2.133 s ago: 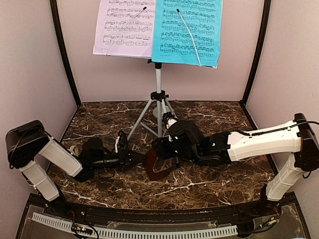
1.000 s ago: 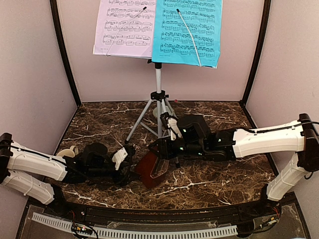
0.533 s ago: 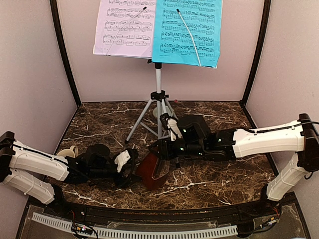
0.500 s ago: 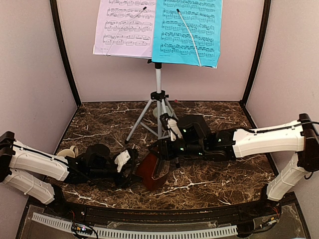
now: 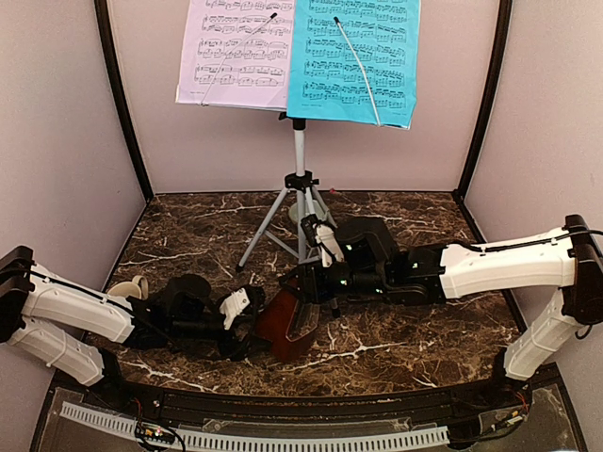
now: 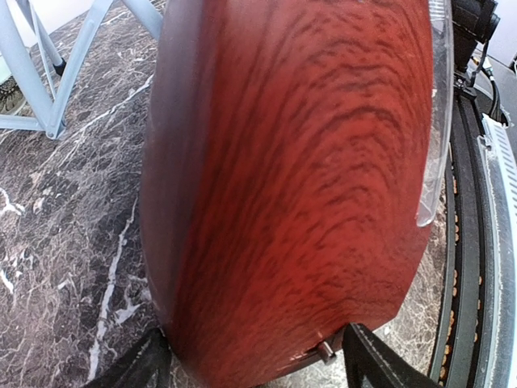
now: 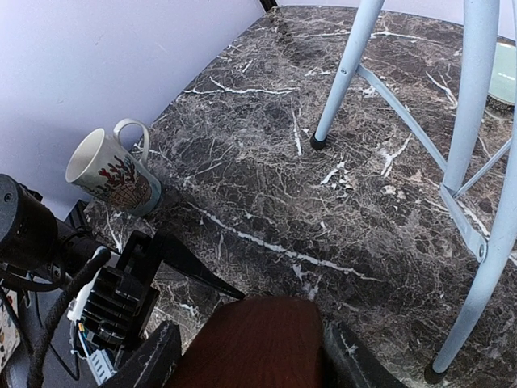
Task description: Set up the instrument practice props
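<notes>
The reddish-brown wooden metronome [image 5: 285, 320] is tipped over low above the marble floor, near the front. My right gripper [image 5: 308, 299] is shut on its narrower end, and the right wrist view shows wood filling the space in my right gripper [image 7: 250, 356]. My left gripper [image 5: 247, 322] reaches in from the left. Its fingers [image 6: 371, 360] straddle the metronome [image 6: 291, 186] at its wide base, spread and open. The silver music stand [image 5: 299, 160] is upright at the back. It holds the lilac sheet [image 5: 236, 52] and the blue sheet [image 5: 356, 56].
A cream mug [image 5: 127, 287] with a red pattern lies beside my left arm, also the mug [image 7: 113, 174] in the right wrist view. The tripod legs [image 7: 477, 121] spread just behind the metronome. A pale-green bowl [image 7: 506, 81] sits behind them. Walls close in on three sides.
My left arm has stretched out low and slid its gripper slightly toward the near edge, jaws widening a lot. My right gripper and the metronome have barely moved in the last second.
</notes>
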